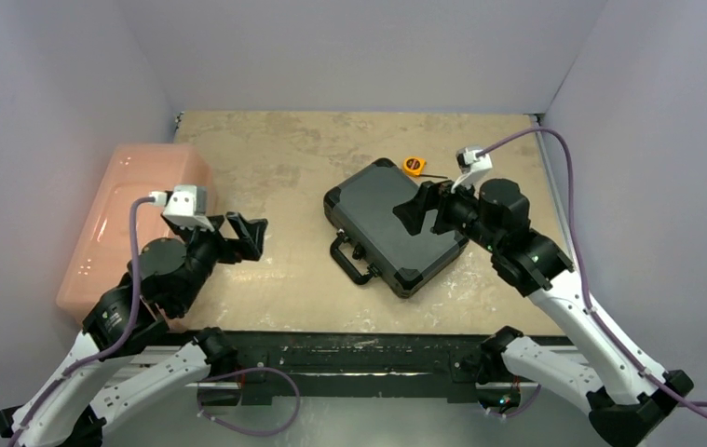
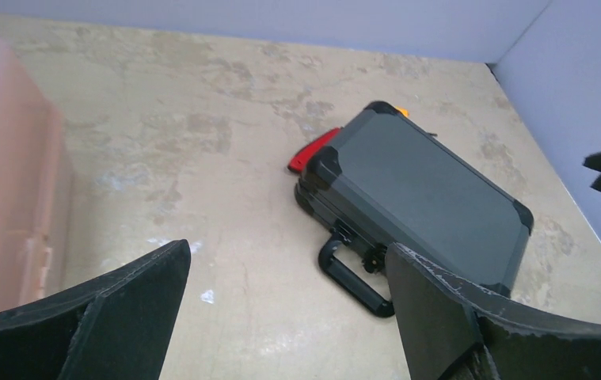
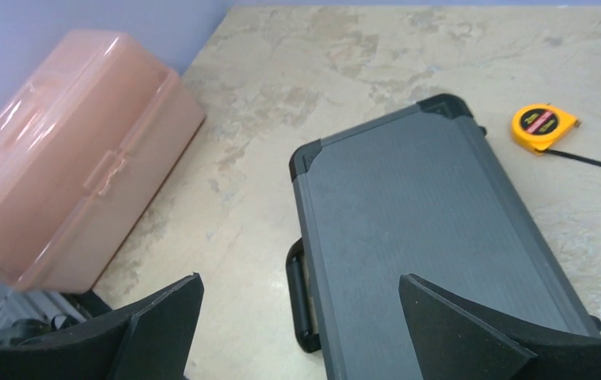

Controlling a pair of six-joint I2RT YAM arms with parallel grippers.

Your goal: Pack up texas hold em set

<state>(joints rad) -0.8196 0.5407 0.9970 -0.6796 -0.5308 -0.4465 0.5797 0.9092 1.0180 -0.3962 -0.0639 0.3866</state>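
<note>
Black case [image 1: 368,209] lies flat w/ lid shut on the table [image 1: 275,158], right of centre and turned at an angle. Its handle [image 1: 349,258] points toward the near-left.

Right gripper [image 1: 416,207] is over the case lid, jaws spread wide, nothing between them. In the right wrist view its fingers [image 3: 154,324] sit either side of the frame w/ the lid below them. They don't touch it.

Left gripper [image 1: 249,235] is left of the case and well apart from it, near the pink bin [image 1: 135,205]. Its jaws are also wide apart and empty. In the left wrist view the case shows beyond its fingers [image 2: 123,317], handle side facing them.

Pink bin sits along the left wall, lid shut.

Yellow tape measure [image 1: 413,165] lies just behind the case's far corner, apart from it, w/ a short bit of blade pulled out.

A red item [image 2: 313,150] pokes out from behind the case's far-left side in the left wrist view. It's mostly hidden, and I can't tell if it's touching or just beside
</note>
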